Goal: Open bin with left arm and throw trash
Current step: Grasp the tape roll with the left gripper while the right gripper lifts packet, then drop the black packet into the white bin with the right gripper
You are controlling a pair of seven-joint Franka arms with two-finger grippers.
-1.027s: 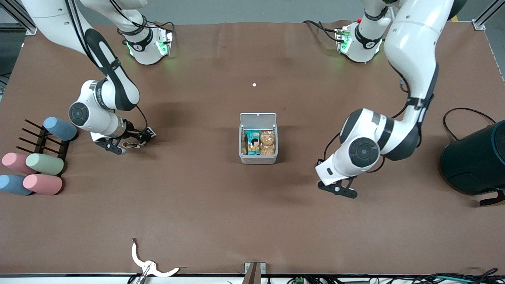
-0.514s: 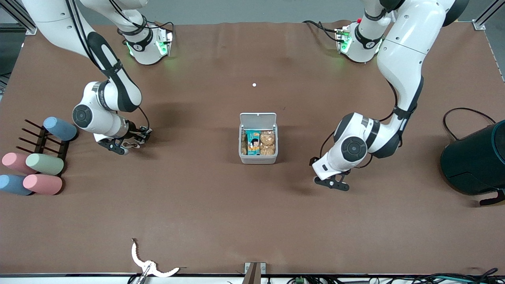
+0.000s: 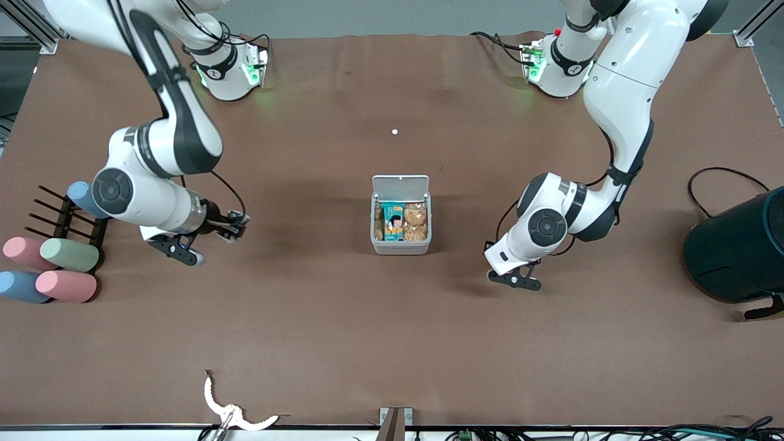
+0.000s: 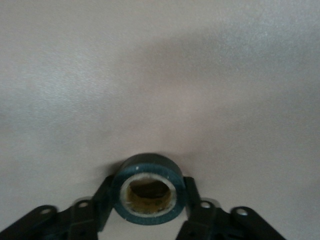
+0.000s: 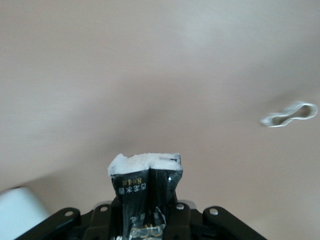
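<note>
The white bin [image 3: 401, 248] stands mid-table with its lid [image 3: 400, 184] open and upright; snack packets lie inside. My left gripper [image 3: 509, 274] is low over the table beside the bin, toward the left arm's end. The left wrist view shows this gripper [image 4: 147, 194] closing on the black tape ring [image 4: 148, 170]. My right gripper [image 3: 236, 231] is above the table, toward the right arm's end from the bin. It is shut [image 5: 146, 212] on the dark wrapper [image 5: 145, 190]. A white looped cord [image 5: 290, 115] lies loose on the table.
Pastel cylinders [image 3: 66, 285] and a dark rack [image 3: 61, 214] sit at the right arm's end. A large dark teal cylinder [image 3: 738, 251] stands at the left arm's end. A white curved piece [image 3: 233, 413] lies at the table's front edge.
My right gripper has risen off the table with the wrapper, leaving the cord lying there. My left arm has drawn in closer to the bin.
</note>
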